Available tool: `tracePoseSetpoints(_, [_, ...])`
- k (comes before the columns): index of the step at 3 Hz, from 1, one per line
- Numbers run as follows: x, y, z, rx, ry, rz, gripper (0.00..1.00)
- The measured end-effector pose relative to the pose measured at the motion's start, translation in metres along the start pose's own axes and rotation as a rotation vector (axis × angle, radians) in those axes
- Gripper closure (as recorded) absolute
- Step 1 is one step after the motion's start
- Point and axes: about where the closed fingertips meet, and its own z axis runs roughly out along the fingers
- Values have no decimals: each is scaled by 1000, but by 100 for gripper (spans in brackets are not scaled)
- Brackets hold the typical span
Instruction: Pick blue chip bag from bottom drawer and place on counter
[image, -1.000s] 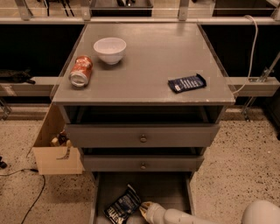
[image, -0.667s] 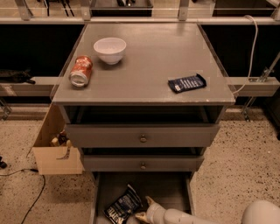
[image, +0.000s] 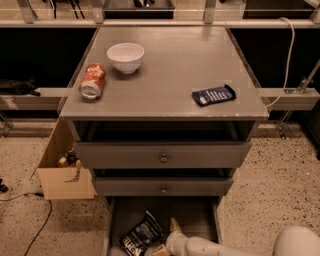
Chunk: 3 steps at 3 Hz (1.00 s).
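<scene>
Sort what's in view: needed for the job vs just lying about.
Job:
blue chip bag, lying in the open bottom drawer
counter, where it goes
gripper, down in the drawer close beside the bag, open

Lying about:
white bowl, tipped orange can and flat blue packet, all on the counter
cardboard box on the floor by the cabinet

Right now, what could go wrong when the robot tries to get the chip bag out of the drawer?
1. The gripper is low in the bottom drawer, beside the blue chip bag. The bag looks glossy and crinkled, so it might slip or get squashed.
2. The middle drawer sits just above, so lifting could bump the arm or bag against it.
3. On the counter, a can lies on its side; a nudge could roll it.
</scene>
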Motion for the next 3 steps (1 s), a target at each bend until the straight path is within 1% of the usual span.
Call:
tracePoseSetpoints(1, [-9,-4,7,0,13,-41,0])
tracePoseSetpoints(3, [-32,3,22,-4,41,-139,0])
